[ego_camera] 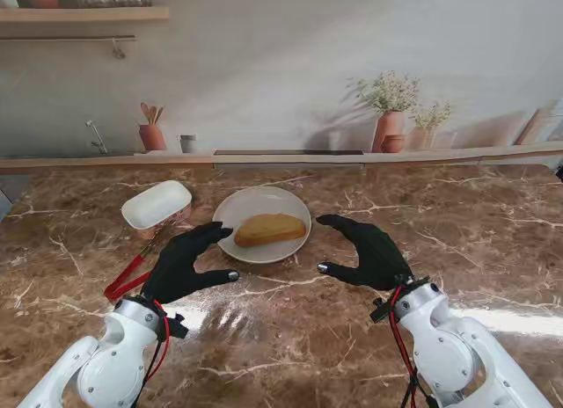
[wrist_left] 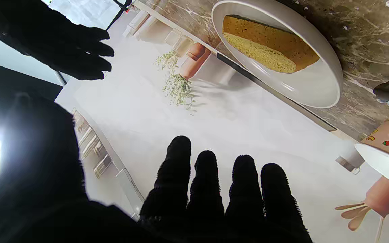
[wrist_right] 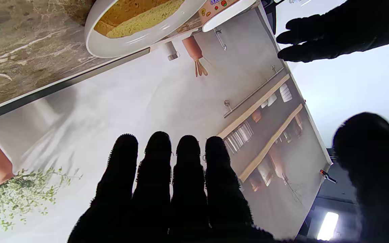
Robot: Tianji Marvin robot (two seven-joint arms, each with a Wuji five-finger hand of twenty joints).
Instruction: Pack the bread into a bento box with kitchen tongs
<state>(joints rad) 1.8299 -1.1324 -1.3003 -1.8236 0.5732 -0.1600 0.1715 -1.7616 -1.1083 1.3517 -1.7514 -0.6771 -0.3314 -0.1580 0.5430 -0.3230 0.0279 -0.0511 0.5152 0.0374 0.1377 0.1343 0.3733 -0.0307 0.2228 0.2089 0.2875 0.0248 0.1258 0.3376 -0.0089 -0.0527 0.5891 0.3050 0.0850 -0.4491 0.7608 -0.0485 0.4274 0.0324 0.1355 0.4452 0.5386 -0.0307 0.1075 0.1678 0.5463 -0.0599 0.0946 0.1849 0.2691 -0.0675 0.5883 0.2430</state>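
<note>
Both hands are empty. The left hand [ego_camera: 183,265] has its four fingers [wrist_left: 208,189] side by side and straight, with the thumb held wide apart. The right hand [ego_camera: 369,252] looks the same: four fingers [wrist_right: 167,175] close together, thumb out to the side. Neither hand touches anything that I can see.

So I think the job has not really begun. The first step is to pick up the tongs [ego_camera: 130,276]. They are red and lie on the table at about nine o'clock from the left hand, just beside it and partly hidden under it.

The bread [ego_camera: 270,229] rests on a white plate [ego_camera: 249,206] between the two hands, at about one o'clock from the left hand. The white box [ego_camera: 157,203] sits at about eleven o'clock, near the plate.

Next, the left hand likely needs to turn toward the tongs and close around both handles.
</note>
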